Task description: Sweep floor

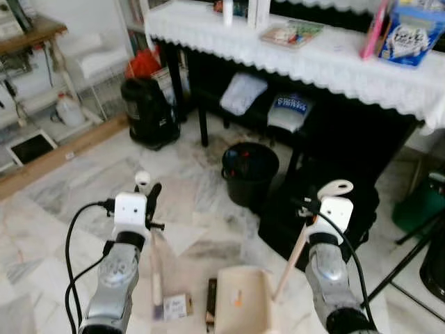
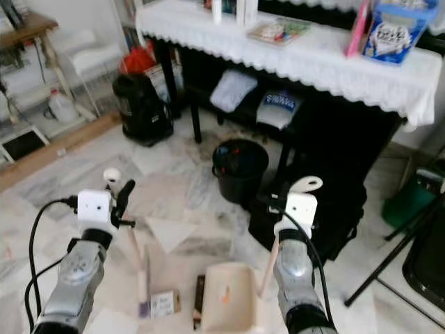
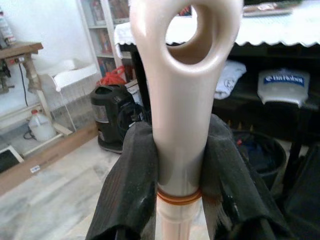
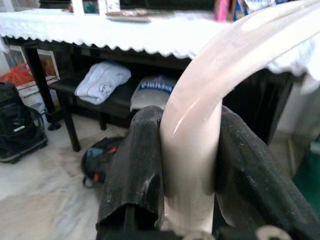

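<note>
My left gripper (image 1: 149,197) is shut on the upper end of a cream broom handle (image 3: 182,100), just below its hanging hole. The stick runs down to the marble floor by my left forearm. Shut on the cream dustpan handle (image 4: 197,150) is my right gripper (image 1: 328,203); the shaft (image 1: 292,261) slants down to the cream dustpan (image 1: 240,300), which rests on the floor between my arms. Beside the pan lie a small white carton (image 1: 176,306) and a dark flat object (image 1: 211,304).
A black bin (image 1: 249,170) stands straight ahead, with a black bag (image 1: 334,229) to its right. Behind them is a dark table under a white lace cloth (image 1: 334,66). A black appliance (image 1: 148,111) sits at the left; a black stand leg (image 1: 400,268) crosses at the right.
</note>
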Motion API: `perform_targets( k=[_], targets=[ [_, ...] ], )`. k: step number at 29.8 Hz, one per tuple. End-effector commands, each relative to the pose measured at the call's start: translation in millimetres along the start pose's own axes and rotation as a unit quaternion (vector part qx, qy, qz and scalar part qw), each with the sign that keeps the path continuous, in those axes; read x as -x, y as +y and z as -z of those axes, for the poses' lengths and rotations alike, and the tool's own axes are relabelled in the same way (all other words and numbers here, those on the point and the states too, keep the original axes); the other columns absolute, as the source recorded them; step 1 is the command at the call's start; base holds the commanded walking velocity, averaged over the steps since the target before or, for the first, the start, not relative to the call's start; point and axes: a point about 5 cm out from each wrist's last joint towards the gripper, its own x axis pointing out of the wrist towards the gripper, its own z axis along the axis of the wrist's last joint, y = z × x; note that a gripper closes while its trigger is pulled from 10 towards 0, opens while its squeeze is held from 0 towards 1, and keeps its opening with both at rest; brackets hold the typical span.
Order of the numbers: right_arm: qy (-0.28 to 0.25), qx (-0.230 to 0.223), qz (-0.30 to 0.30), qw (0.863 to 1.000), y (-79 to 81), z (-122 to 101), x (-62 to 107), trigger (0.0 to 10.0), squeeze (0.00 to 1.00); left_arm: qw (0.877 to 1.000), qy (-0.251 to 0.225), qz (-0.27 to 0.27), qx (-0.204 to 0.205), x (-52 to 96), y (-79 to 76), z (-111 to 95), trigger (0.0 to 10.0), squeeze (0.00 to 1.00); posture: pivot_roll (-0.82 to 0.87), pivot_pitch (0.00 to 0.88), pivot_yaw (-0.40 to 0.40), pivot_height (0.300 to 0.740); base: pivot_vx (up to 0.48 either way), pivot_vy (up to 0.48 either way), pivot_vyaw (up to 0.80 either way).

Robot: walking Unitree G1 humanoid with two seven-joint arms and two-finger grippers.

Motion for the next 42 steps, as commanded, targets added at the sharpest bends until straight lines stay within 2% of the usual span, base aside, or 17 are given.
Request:
perform_targets(
  k=[1,12,21,31,35,42],
  targets=[
    [-0.019,-0.008,-0.007,1.0,7.7,-8.6,-3.3,10.0,0.0,1.0,-0.017,-0.007,-0.012,-0.9,5.7,-6.7,10.0,0.0,0.12,0.031,-0.004,0.74,0.0,0.0,0.0],
    [-0.011,-0.004,-0.009,1.0,6.8,-3.8,-0.6,10.0,0.0,1.0,-0.013,-0.013,-0.022,1.7,10.8,-4.5,10.0,0.0,0.12,0.027,-0.001,0.74,0.0,0.0,0.0],
    [0.012,0.005,-0.013,1.0,6.8,8.5,6.2,10.0,0.0,0.999,0.002,-0.026,-0.04,3.9,23.7,0.6,10.0,0.0,0.12,0.043,0.011,0.74,0.0,0.0,0.0],
    [0.032,0.007,-0.031,0.999,17.7,17.1,11.1,10.0,0.0,0.998,0.029,-0.029,-0.046,13.7,34.3,11.5,10.0,0.0,0.13,0.054,0.025,0.74,0.0,0.0,0.0],
    [0.051,0.011,-0.044,0.998,23.8,23.4,14.1,10.0,0.0,0.998,0.03,-0.03,-0.049,12.5,38.3,10.8,10.0,0.0,0.13,0.051,0.029,0.74,0.0,0.0,0.0],
    [0.096,0.012,-0.034,0.995,20.9,35.7,18.0,10.0,0.0,0.998,0.029,-0.021,-0.047,10.8,37.2,9.6,10.0,0.0,0.14,0.047,0.03,0.74,0.0,0.0,0.0]
  ],
)
